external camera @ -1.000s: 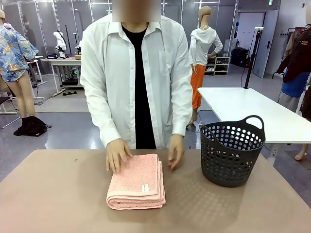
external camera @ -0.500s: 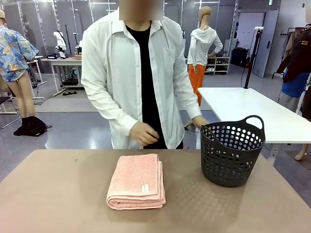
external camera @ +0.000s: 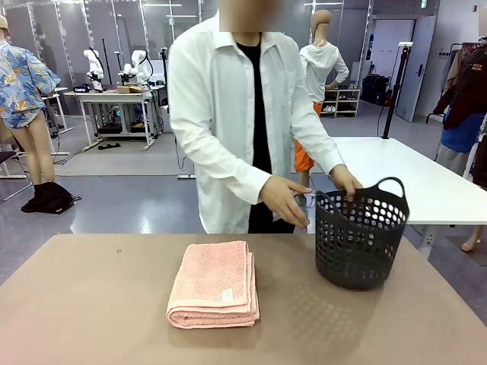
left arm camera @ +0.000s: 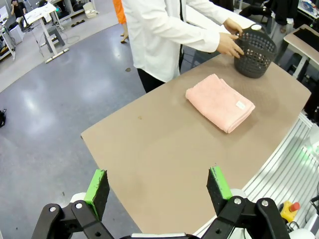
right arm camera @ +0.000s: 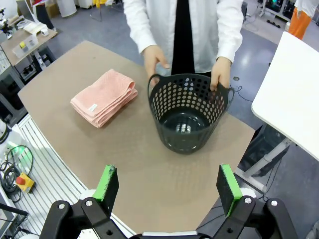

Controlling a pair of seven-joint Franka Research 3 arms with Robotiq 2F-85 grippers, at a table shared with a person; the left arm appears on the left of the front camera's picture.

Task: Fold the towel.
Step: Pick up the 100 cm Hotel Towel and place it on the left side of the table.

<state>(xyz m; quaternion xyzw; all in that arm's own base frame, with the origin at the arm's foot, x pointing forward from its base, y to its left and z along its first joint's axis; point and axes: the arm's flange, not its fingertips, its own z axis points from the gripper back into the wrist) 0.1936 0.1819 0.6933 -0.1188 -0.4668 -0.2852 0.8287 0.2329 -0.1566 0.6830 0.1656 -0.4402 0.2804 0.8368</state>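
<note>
Both tools are held wide and empty above the tabletop: left tool, right tool. The towel is seen folded into a neat stack mid-tabletop, label up, untouched. Just beside it the dark basket is gripped at its rim by the person's hands. The fold looks finished; the stack is best left undisturbed while the basket is handled
</note>
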